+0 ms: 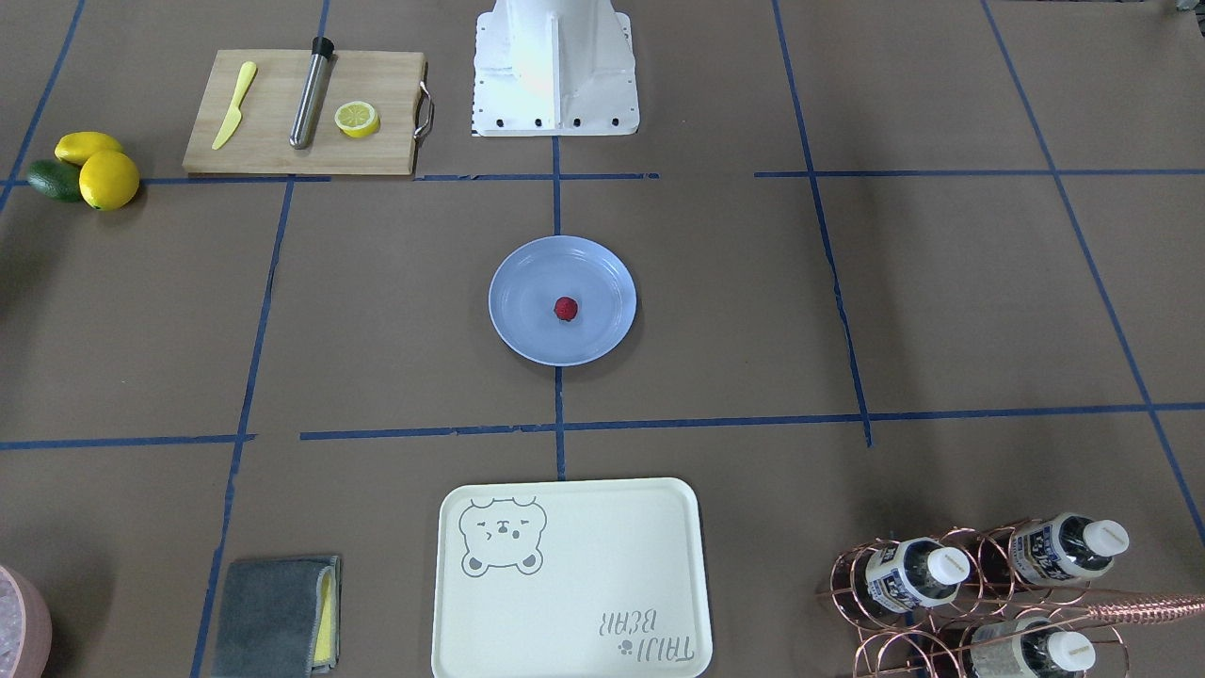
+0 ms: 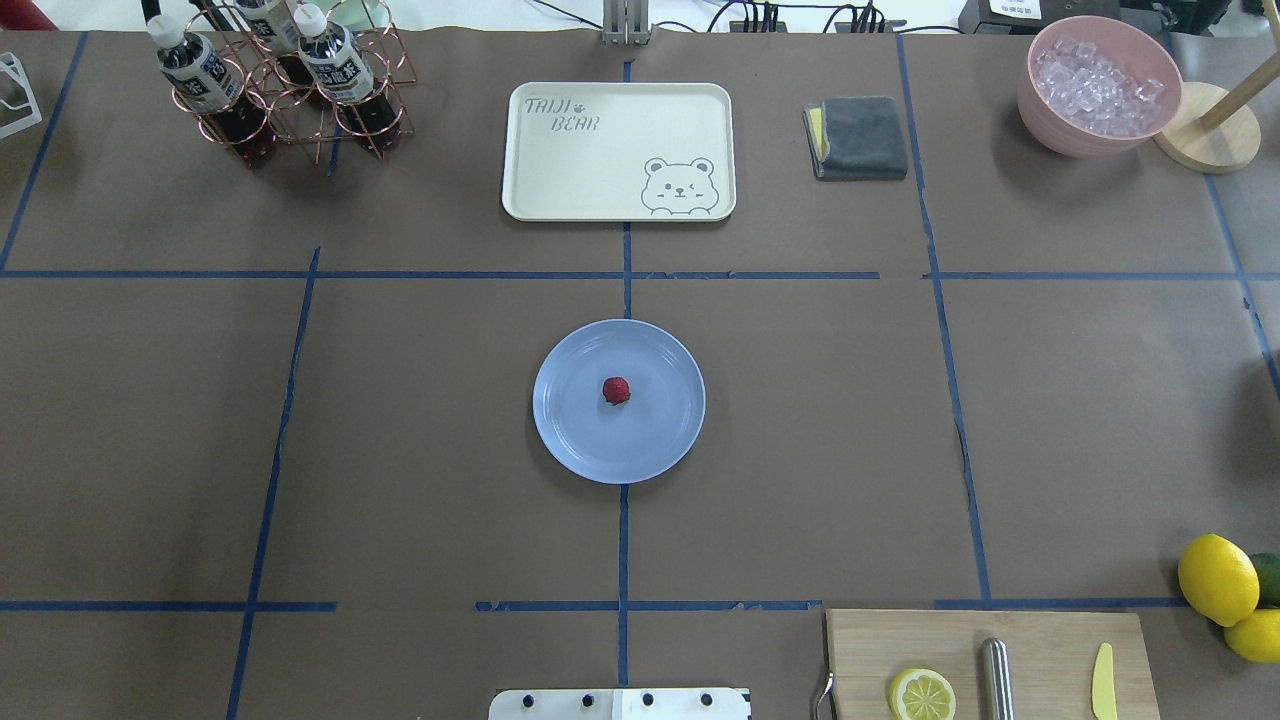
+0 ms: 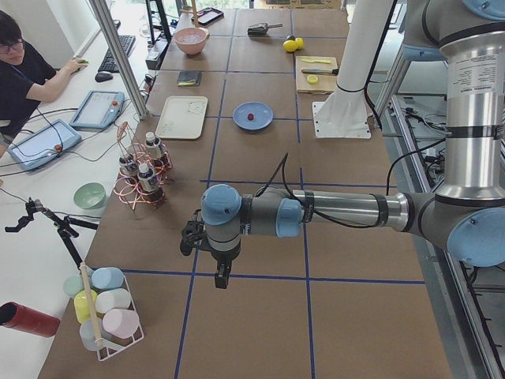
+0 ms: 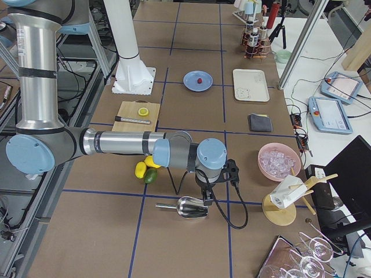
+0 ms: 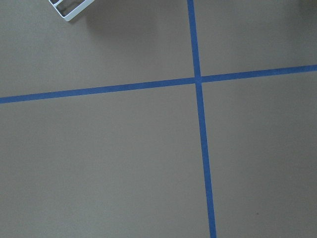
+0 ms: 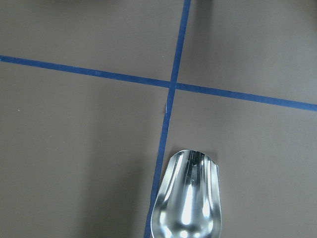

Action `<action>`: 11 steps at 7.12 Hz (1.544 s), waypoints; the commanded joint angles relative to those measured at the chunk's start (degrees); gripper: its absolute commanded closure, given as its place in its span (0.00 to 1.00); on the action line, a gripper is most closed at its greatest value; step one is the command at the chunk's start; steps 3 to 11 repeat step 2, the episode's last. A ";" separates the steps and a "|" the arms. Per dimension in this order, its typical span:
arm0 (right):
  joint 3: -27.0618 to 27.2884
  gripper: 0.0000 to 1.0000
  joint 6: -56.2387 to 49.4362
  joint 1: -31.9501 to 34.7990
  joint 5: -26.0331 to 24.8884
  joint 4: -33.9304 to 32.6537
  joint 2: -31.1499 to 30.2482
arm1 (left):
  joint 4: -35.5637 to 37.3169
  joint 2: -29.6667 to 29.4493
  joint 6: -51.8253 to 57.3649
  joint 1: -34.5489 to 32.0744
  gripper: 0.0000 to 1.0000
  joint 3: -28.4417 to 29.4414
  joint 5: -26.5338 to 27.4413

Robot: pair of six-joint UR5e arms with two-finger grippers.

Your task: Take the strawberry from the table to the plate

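The small dark-red strawberry (image 1: 566,308) (image 2: 616,391) lies near the middle of the light-blue plate (image 1: 527,334) (image 2: 570,440), which sits at the centre of the brown table (image 1: 377,311). No arm is near the plate in the front or overhead views. My left gripper (image 3: 223,278) hangs over bare table far from the plate and shows only in the left side view, so I cannot tell its state. My right gripper (image 4: 207,197) hovers just above a metal scoop (image 4: 188,207) (image 6: 187,198) at the other end, and I cannot tell its state either.
A cutting board (image 1: 301,113) carries a lemon half (image 1: 357,119), a yellow knife and a steel rod. Lemons (image 1: 108,179) lie beside it. A bear-print tray (image 1: 570,579), a grey cloth (image 1: 273,617), a bottle rack (image 1: 970,584) and a pink ice bowl (image 2: 1098,85) line the far side. A person (image 3: 24,75) sits at a desk.
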 commanded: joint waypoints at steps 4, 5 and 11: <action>0.03 0.00 0.03 0.00 0.02 -0.01 0.15 | 0.02 0.00 0.00 0.05 0.00 0.07 -0.02; 0.03 0.00 0.03 0.00 0.02 -0.01 0.15 | 0.02 0.00 0.00 0.05 0.00 0.07 -0.02; 0.03 0.00 0.03 0.00 0.02 -0.01 0.15 | 0.02 0.00 0.00 0.05 0.00 0.07 -0.02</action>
